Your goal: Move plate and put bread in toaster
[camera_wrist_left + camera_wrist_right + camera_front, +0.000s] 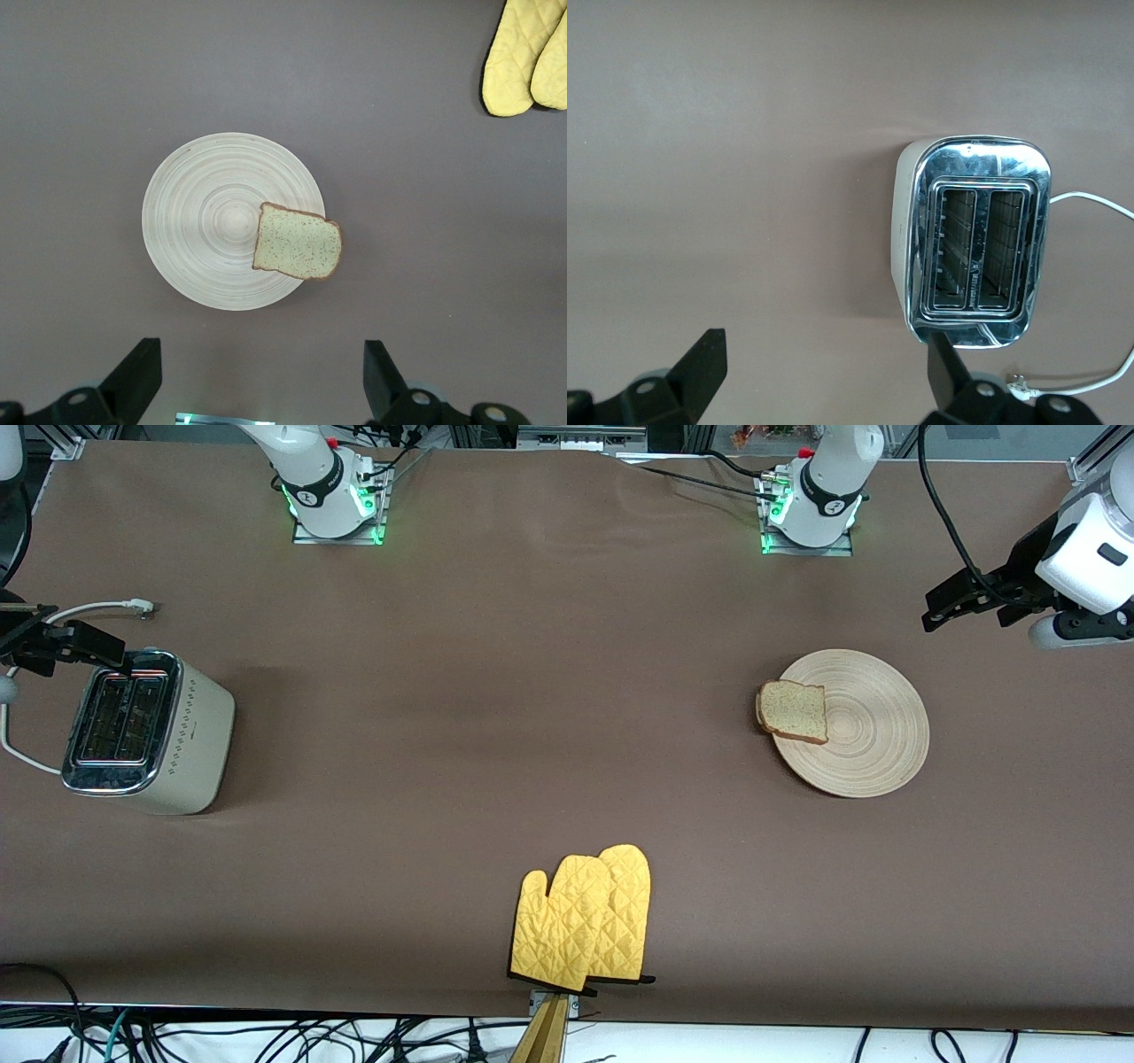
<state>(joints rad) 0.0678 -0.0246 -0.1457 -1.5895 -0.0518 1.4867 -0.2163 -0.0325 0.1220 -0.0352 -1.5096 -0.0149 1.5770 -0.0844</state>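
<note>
Bread (794, 710) lies on plate (856, 722) w/ one edge overhanging the rim, below the spread, empty left claw (257, 382), toaster (146, 731) slots empty under the spread right claw (824, 382), so nothing's begun & next move likely needs left claw down to plate rim.

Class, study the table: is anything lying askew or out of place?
The bread is off-centre on the plate, one crusted edge overhanging the rim toward the right arm's end. The toaster stands upright, both slots empty. Nothing is spilled or damaged.
</note>
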